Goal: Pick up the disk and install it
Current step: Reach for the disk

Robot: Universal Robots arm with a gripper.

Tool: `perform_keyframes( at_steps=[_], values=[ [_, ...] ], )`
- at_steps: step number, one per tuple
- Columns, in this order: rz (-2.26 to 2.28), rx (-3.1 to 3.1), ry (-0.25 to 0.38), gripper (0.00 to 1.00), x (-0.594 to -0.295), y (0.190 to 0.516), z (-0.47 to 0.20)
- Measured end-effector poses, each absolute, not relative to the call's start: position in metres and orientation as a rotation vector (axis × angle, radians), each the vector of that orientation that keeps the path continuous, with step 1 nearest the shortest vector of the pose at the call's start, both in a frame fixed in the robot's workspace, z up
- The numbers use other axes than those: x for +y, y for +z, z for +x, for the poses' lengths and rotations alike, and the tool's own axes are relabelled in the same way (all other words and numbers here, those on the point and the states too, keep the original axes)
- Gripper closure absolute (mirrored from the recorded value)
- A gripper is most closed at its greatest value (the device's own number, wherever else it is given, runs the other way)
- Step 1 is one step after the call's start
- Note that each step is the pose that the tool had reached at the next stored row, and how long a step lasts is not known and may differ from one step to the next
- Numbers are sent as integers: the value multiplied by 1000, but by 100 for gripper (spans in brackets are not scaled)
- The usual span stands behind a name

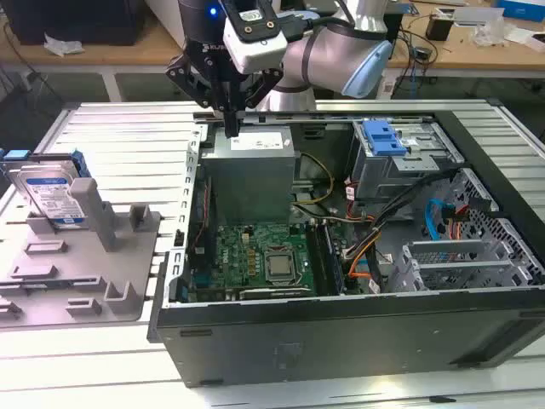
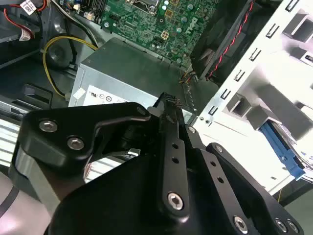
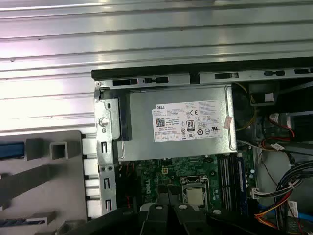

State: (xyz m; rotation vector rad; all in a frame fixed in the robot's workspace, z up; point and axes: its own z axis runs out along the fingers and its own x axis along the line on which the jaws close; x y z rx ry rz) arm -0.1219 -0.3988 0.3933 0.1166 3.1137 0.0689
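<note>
The disk (image 1: 49, 194), a silver drive with a white-and-blue label and blue carrier edges, stands upright in a grey holder (image 1: 81, 273) at the exterior view's left, outside the computer case. My gripper (image 1: 231, 126) hangs over the back wall of the open case, just above the grey power-supply box (image 1: 252, 177), well away from the disk. Its black fingers (image 2: 168, 104) are pressed together with nothing between them. In the second wrist view a blue strip of the disk's carrier (image 2: 282, 149) shows past the case wall.
The open computer case (image 1: 341, 328) lies on a slatted metal table. Inside are a green motherboard (image 1: 260, 256), loose cables (image 1: 366, 247) and a drive cage with a blue latch (image 1: 383, 136) at the exterior view's right. The power-supply box (image 3: 178, 122) sits directly under the wrist.
</note>
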Motion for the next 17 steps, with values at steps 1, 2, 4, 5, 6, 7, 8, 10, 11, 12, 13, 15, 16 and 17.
perform_keyframes(
  at_steps=[1, 2, 4, 5, 6, 7, 8, 10, 11, 12, 13, 15, 16, 17],
  values=[
    [117, 3114, 69, 89, -399, 393, -122],
    [117, 3114, 69, 89, -399, 393, -122],
    [117, 3114, 69, 89, -399, 393, -122],
    [117, 3114, 69, 89, -399, 393, -122],
    [117, 3114, 69, 89, -399, 393, -122],
    [117, 3114, 69, 89, -399, 393, -122],
    [117, 3114, 69, 89, -399, 393, -122],
    [117, 3114, 69, 89, -399, 393, -122],
    [117, 3114, 69, 89, -399, 393, -122],
    [117, 3114, 69, 89, -399, 393, -122],
    [117, 3114, 69, 89, -399, 393, -122],
    [118, 3114, 69, 89, -399, 393, -124],
    [119, 3114, 69, 89, -399, 393, -127],
    [121, 3113, 69, 89, -398, 393, -130]
  ],
)
